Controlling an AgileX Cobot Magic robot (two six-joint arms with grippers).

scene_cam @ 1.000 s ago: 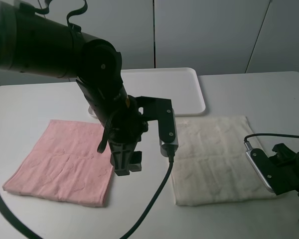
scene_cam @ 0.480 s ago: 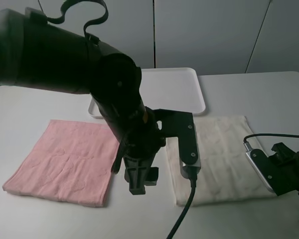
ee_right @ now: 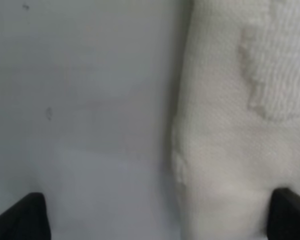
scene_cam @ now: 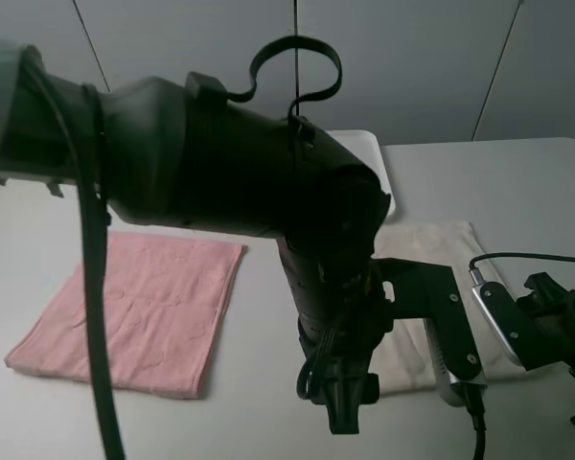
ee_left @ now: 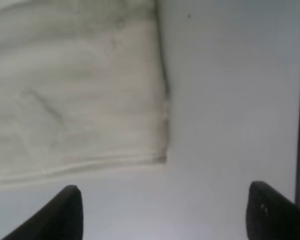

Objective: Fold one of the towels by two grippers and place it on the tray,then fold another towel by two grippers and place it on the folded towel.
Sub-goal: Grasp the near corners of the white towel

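Observation:
The cream-white towel lies flat on the table at the right, much of it hidden behind my left arm. In the left wrist view its corner lies just ahead of my left gripper, which is open over bare table. My left gripper hangs low by the towel's front left corner. At the towel's front right my right gripper is open too, and the towel's edge runs between its fingers. The pink towel lies flat at the left. Only a corner of the white tray shows at the back.
The big black left arm and its cable cross the middle of the exterior high view and block it. A black cable trails over the table to the right arm. Grey wall panels stand behind the table.
My left arm has swung right and toward the front, from between the two towels to the cream towel's front left corner, covering most of the tray. The right arm has barely moved.

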